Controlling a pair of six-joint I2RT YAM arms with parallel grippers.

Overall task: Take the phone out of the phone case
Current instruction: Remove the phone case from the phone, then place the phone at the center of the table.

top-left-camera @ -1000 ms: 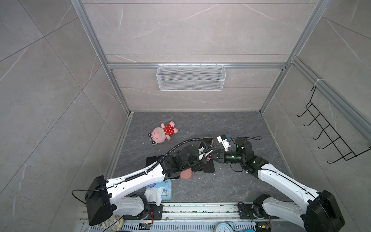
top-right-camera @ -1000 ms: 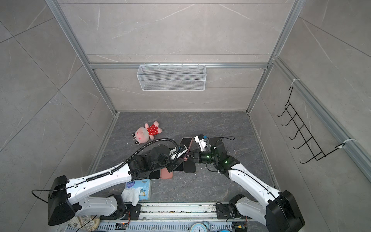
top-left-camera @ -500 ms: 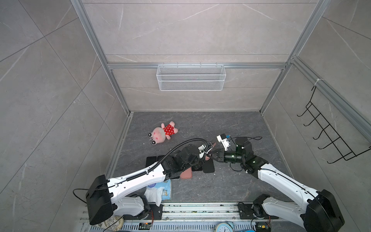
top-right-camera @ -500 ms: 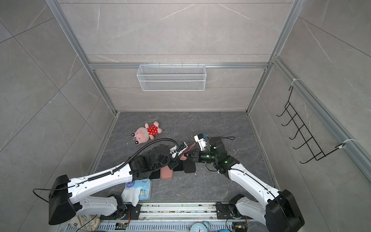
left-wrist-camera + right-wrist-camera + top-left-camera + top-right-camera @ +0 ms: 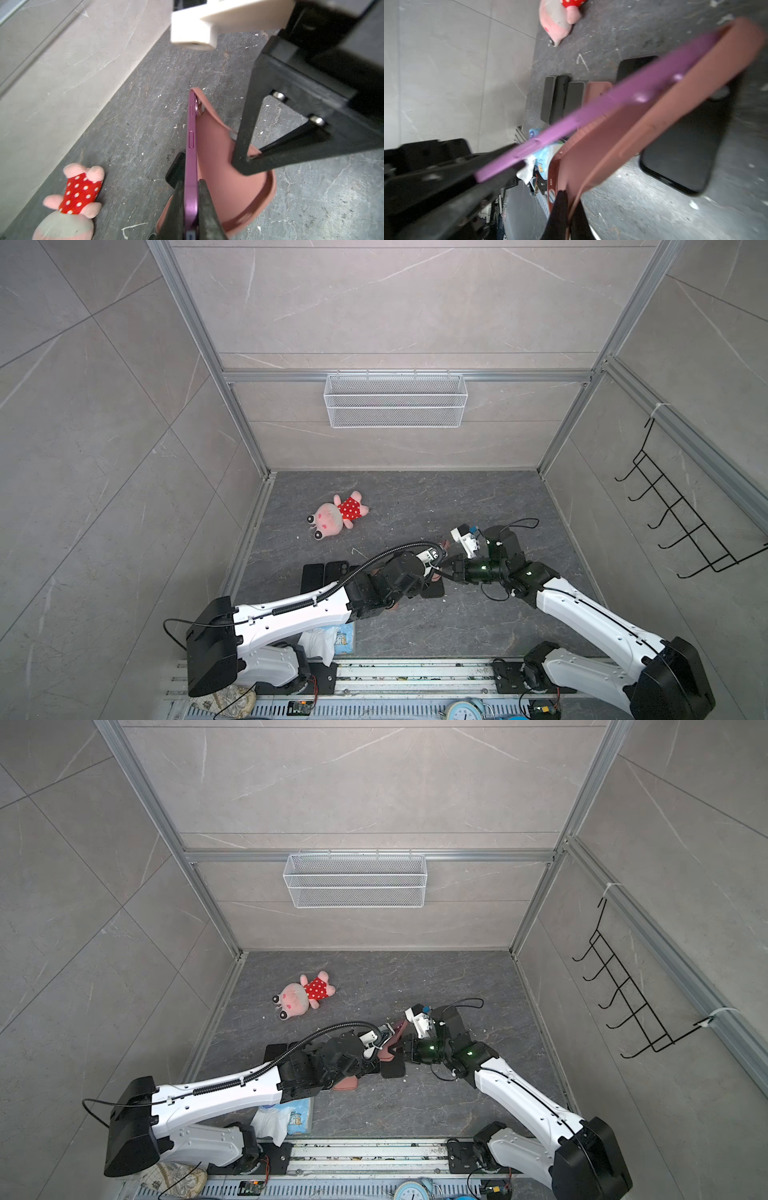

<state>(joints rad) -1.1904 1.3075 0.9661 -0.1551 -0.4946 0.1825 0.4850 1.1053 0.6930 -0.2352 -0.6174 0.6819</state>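
**Item 1: phone** (image 5: 191, 141). Purple and slim, seen edge-on. It is held clear of the bench (image 5: 436, 977), above the middle and toward the front edge, between the two arms.

**Item 2: phone case** (image 5: 220, 158). Dusty pink and flexible. It is peeled away from the phone along most of its length. Only its far corner is hooked over the phone's camera end.

**Item 3: left end effector** (image 5: 190, 187). The jaws are closed narrowly on the phone's near end, one finger on each flat face.

**Item 4: right end effector** (image 5: 568, 207). It is pinched tight on the loose lip of the phone case, on the side away from the phone.

**Governing relation.** The phone's long axis runs straight out from the left end effector, in line with its fingers. The hooked corner is at the far tip. The case fans off to one side toward the right end effector, which holds it nearer the open end. In my judgement, release depends on drawing the phone back along that axis while the right arm holds or pulls the case the opposite way.

**Also on the bench.** A dark phone (image 5: 685, 149) lies directly beneath the pair. A plush toy (image 5: 303, 994) lies toward the back-left corner, well apart.
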